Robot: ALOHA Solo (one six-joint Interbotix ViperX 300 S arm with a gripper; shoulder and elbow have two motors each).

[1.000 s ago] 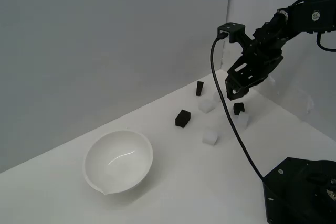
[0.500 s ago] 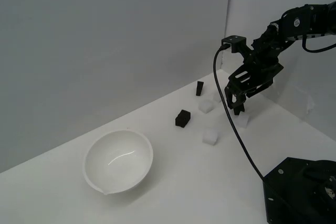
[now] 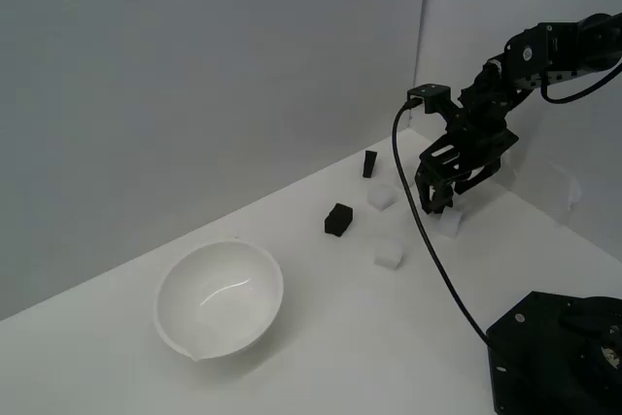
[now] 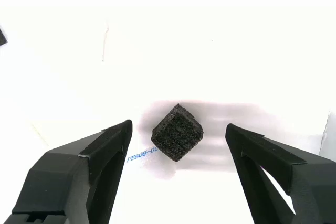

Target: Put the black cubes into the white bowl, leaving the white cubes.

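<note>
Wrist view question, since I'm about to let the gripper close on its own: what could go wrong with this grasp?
The black cube sits corner-on between the open fingers, so closing may press on edges and twist or squirt it out. In the exterior view, a white cube lies right beside the gripper and could get nudged or pinched too. The white bowl is well away across the table, so a weak grip might drop the cube in transit.

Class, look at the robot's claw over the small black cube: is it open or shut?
Open. In the wrist view the claw has its two fingers spread apart, with the small matte black cube lying untouched between them.
</note>
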